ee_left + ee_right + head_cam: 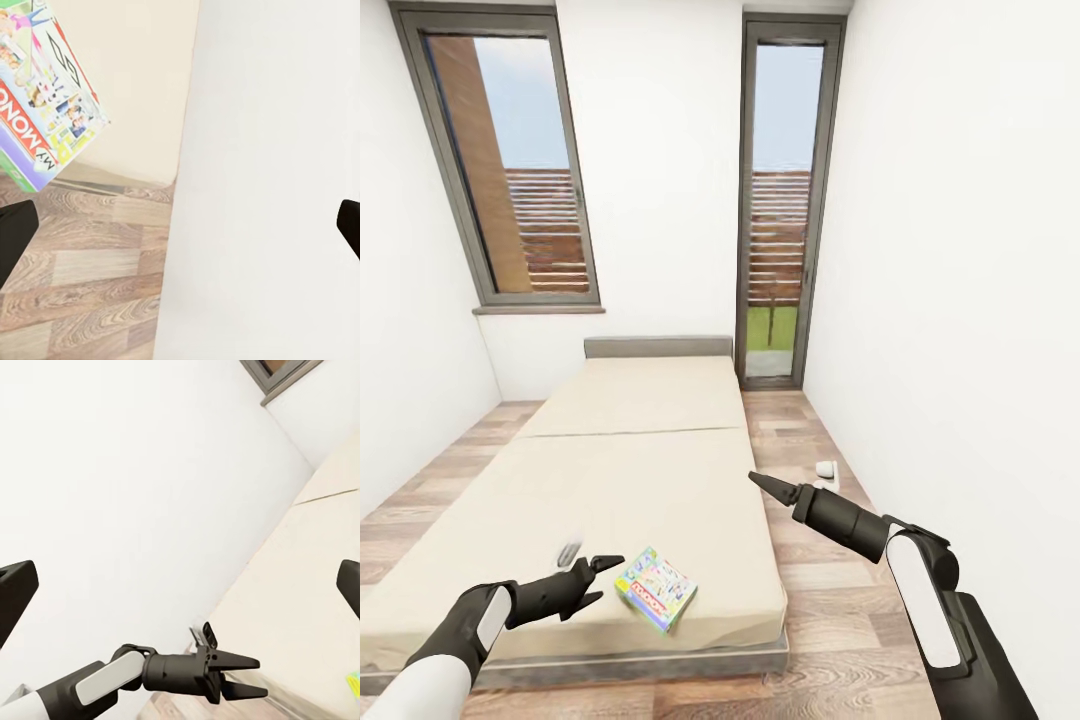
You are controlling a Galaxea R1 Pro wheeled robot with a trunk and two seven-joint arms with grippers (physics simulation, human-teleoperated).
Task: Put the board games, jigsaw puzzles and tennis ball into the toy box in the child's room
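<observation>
Left fingers (603, 580) spread, empty, beside board game (656, 588) near bed (690, 480) edge

Both arms are glossy black with white oblong panels on the forearm casings, the left arm (455, 640) turning wholly white nearer the body and the right arm (920, 580) tapering from a thick black cylinder to a cone, each ending in pointed black jaws.
</observation>
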